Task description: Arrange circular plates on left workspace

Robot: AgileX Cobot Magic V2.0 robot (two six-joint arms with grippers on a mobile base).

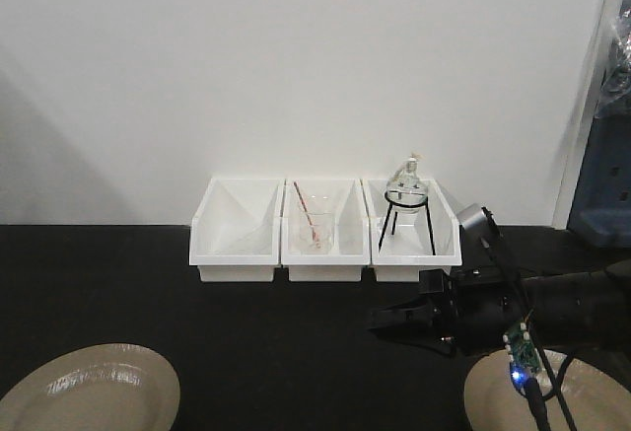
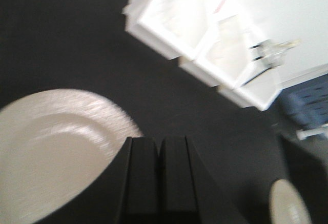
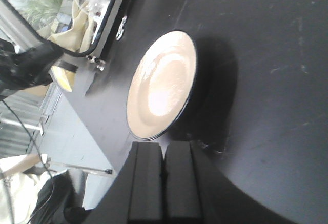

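- Left gripper: both fingers are pressed together with only a thin seam between the pads, and nothing is in them.
- Right gripper: same, fingers closed against each other and holding nothing.
- Left plate: lies flat and face up on the black bench, at the near left corner of the front view, partly cut off by the frame.
- In the left wrist view my closed fingers sit at that plate's rim. The view is blurred, so I can't tell whether they touch it or sit above it.
- Right plate: flat on the bench at near right, well apart from the left one. My right arm crosses over its upper left part.
- My right arm reaches in from the right and the gripper points left over bare bench, in front of the right-hand bin and between the two plates.
- Right wrist view: one plate lies flat on the bench ahead of my fingertips and apart from them, black rim visible.
- Three white bins stand side by side against the white wall, behind both plates.
- Left bin shows nothing inside. The middle one has a glass beaker with a red-striped stick in it. The right one has a round glass flask on a black tripod stand.
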